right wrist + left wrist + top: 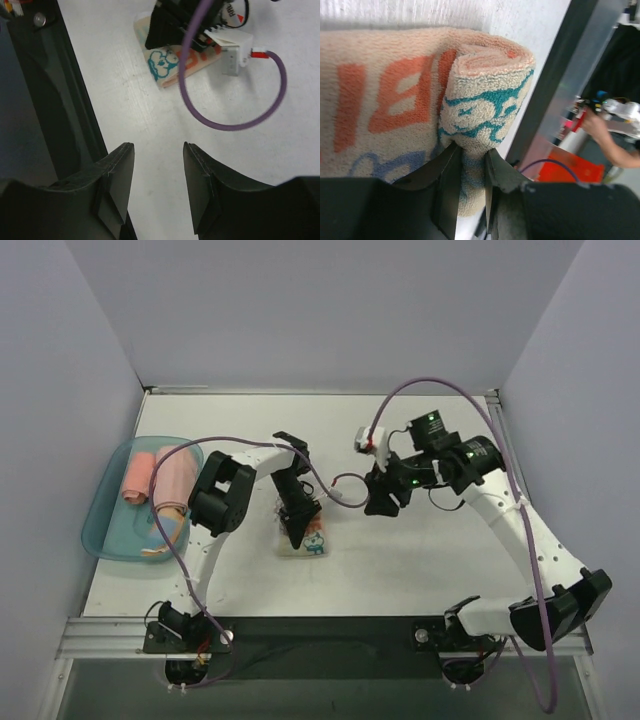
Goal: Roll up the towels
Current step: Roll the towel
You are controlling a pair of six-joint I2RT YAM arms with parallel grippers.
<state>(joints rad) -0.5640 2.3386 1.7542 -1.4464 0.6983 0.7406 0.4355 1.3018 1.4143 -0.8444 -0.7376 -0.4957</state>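
The step in hand is rolling the whitish towel (380, 115), which lies on the table (430, 560) in front of the left arm, well apart from the teal tray (105, 522) at the left edge. The pink towel (137, 478) and the striped towel (176, 478) sit in that tray and look already rolled, though they are small in the overhead view. The left gripper (470, 155) has its fingers closed on the wound end of the whitish towel, pinching the lower part of a snug roll, while the rest of the cloth lies flat beside it. The right gripper (157, 170) hovers over bare table to the right of the towel, its fingers apart with nothing between them. I judge this towel partly done. The next move calls for turning the pinched roll further over the flat part while keeping the layers tight, and the free gripper could pin the loose end so it does not slide. As for writing, large orange block letters show on the flat part (a "B" and an "I" read clearly; the rest is cut off or wound inside), alongside a teal cartoon outline. No brand label is readable.
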